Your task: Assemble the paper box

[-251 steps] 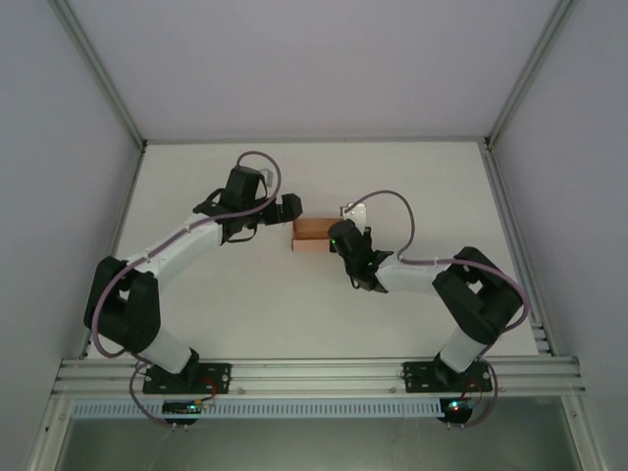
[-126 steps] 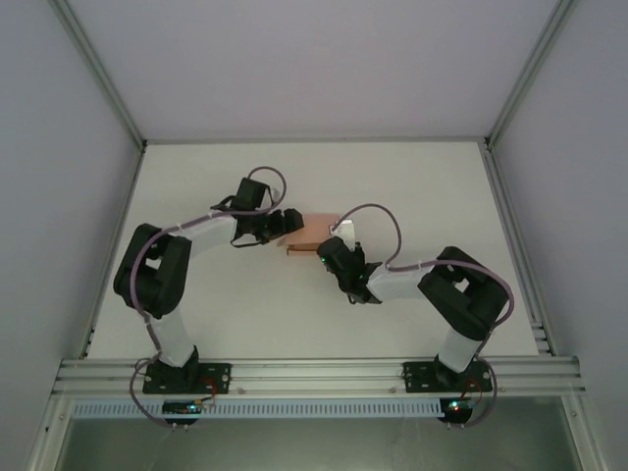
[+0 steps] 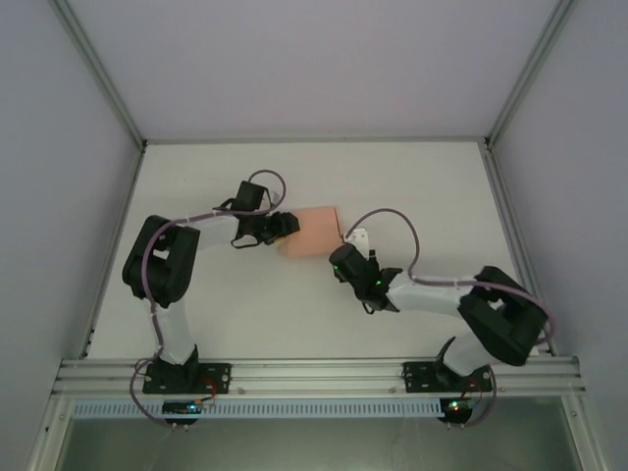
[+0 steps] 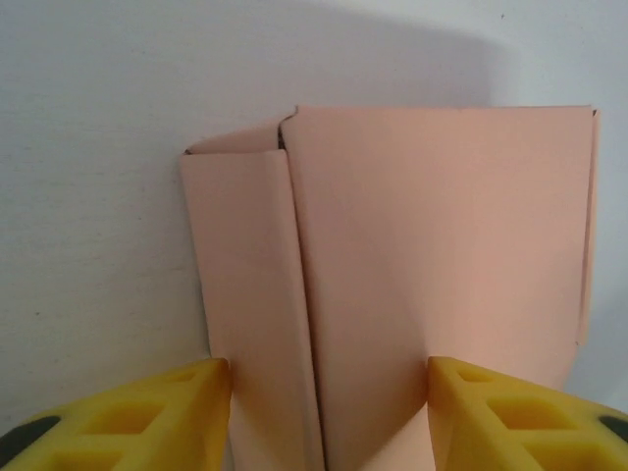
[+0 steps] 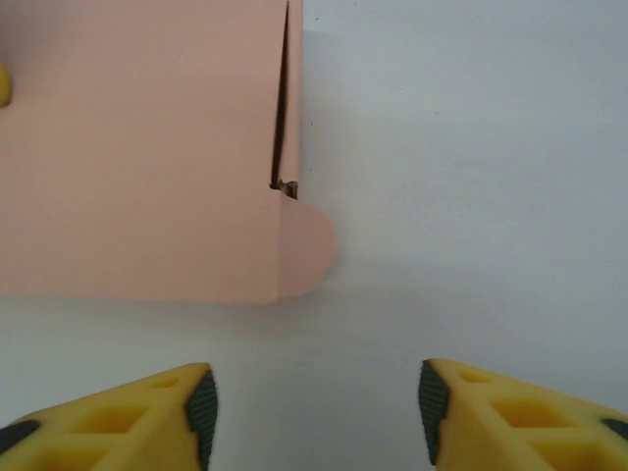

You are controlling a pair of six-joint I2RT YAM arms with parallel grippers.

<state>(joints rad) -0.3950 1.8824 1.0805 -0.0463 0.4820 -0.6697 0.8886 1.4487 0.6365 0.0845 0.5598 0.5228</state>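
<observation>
**Left gripper (image 4: 327, 392) and right gripper (image 5: 314, 402) standing open beside the paper box (image 3: 314, 231)**

The paper box is standing folded up with its lid down near the middle of the table (image 3: 412, 177), a little toward its far side. It is showing as thin, smooth, matte salmon-pink card. One long gap is running down it between a narrow side wall and the wider lid panel. A rounded tab is sticking out at one corner beside a dark slit.

The left gripper's yellow fingers (image 4: 147, 412) are straddling one edge of the card with the jaws apart; whether they are touching it cannot be told. The right gripper is hovering just off the tab corner, its jaws parted over bare table and holding nothing.

The table is showing a white, finely grained surface. Pale walls (image 3: 294, 69) are enclosing it on three sides, with aluminium posts (image 3: 98, 74) slanting up the corners. A metal rail (image 3: 314, 373) is carrying both arm bases along the near edge. Mauve cables (image 3: 390, 210) are looping over the black-and-white arms.
</observation>
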